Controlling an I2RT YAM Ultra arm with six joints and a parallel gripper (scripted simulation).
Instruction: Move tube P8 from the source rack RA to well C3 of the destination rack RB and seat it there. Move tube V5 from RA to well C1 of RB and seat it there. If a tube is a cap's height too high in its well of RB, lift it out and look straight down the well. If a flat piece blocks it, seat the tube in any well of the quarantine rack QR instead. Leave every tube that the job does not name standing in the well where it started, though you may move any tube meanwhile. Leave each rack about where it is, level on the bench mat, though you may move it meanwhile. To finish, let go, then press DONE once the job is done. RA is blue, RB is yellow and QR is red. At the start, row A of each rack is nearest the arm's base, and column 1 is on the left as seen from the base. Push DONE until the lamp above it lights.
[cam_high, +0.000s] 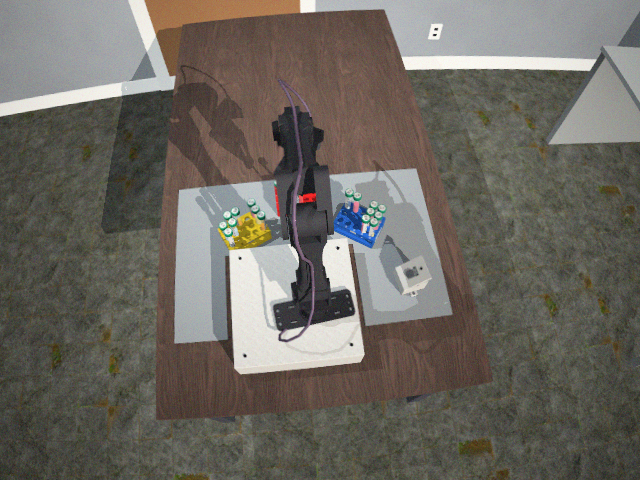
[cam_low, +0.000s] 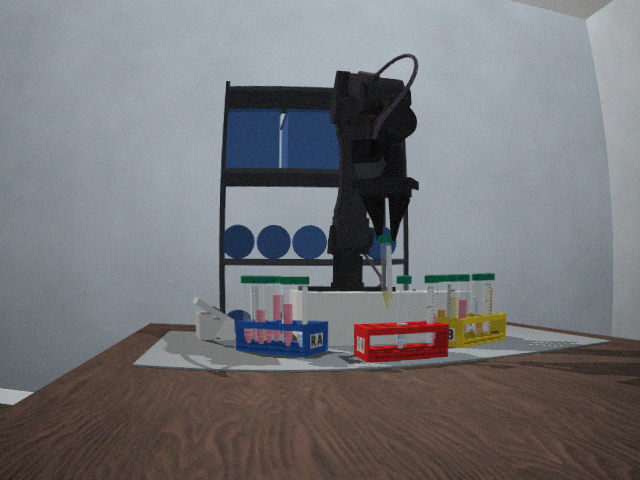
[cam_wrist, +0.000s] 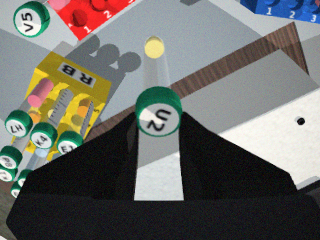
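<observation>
Your tool grips the tube marked U2 by its cap, above the desk.

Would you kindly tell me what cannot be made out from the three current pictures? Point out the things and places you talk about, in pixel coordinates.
- Gripper fingertips (cam_low: 388, 236): in the top view, hidden beneath the arm.
- Red rack (cam_high: 308, 197) (cam_low: 401, 354) (cam_wrist: 95, 11): mostly covered by the arm from above, cut off by the top edge in the wrist view.
- Blue rack's tube labels: too small in the top view; in the wrist view the rack (cam_high: 353, 233) (cam_low: 281, 351) (cam_wrist: 280, 11) is cut off.
- Lamp above DONE: too small to identify in any view.
</observation>
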